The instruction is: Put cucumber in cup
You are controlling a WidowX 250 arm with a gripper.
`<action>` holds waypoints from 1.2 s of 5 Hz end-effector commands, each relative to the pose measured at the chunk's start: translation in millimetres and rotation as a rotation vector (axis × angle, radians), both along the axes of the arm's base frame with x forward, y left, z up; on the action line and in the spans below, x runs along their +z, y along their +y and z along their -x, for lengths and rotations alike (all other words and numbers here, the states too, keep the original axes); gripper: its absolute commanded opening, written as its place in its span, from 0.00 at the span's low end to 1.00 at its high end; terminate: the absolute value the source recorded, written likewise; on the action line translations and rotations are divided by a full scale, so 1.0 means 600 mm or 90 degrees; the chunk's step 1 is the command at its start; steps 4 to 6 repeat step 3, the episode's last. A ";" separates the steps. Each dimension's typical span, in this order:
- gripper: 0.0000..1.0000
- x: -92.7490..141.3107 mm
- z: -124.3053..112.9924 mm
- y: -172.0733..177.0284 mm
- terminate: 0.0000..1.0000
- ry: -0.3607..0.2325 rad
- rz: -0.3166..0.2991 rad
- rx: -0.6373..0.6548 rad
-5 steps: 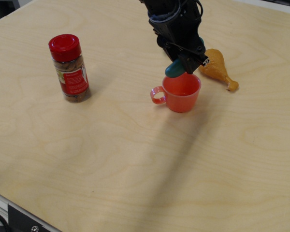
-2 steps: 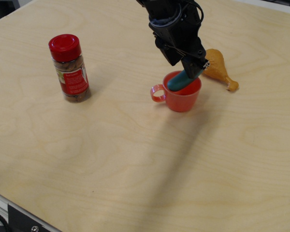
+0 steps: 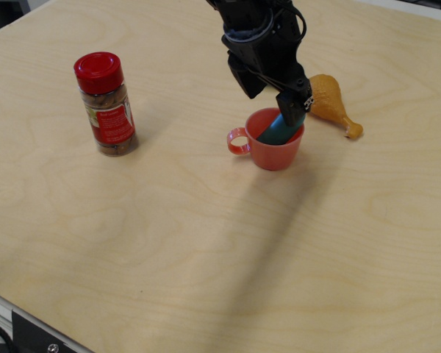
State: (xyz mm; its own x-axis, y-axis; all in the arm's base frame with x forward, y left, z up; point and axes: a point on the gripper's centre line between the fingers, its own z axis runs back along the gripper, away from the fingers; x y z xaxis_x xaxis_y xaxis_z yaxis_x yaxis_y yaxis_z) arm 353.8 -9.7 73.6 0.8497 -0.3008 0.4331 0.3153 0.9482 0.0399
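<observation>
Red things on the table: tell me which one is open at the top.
The cup. Its mouth is open, with the cucumber leaning inside below the gripper. The jar is closed by its red lid.

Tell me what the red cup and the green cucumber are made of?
Cup: probably plastic, smooth and coral-red; its ring handle looks slightly see-through.
Cucumber: likely plastic too, a toy with plain teal-green skin and no bumps. It leans inside the cup, under the gripper, so only part shows.
</observation>
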 end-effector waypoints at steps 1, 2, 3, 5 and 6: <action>1.00 0.091 0.019 0.030 0.00 -0.016 -0.061 0.056; 1.00 0.091 0.019 0.030 0.00 -0.016 -0.061 0.056; 1.00 0.091 0.019 0.030 1.00 -0.016 -0.061 0.056; 1.00 0.091 0.019 0.030 1.00 -0.016 -0.061 0.056; 1.00 0.091 0.019 0.030 1.00 -0.016 -0.061 0.056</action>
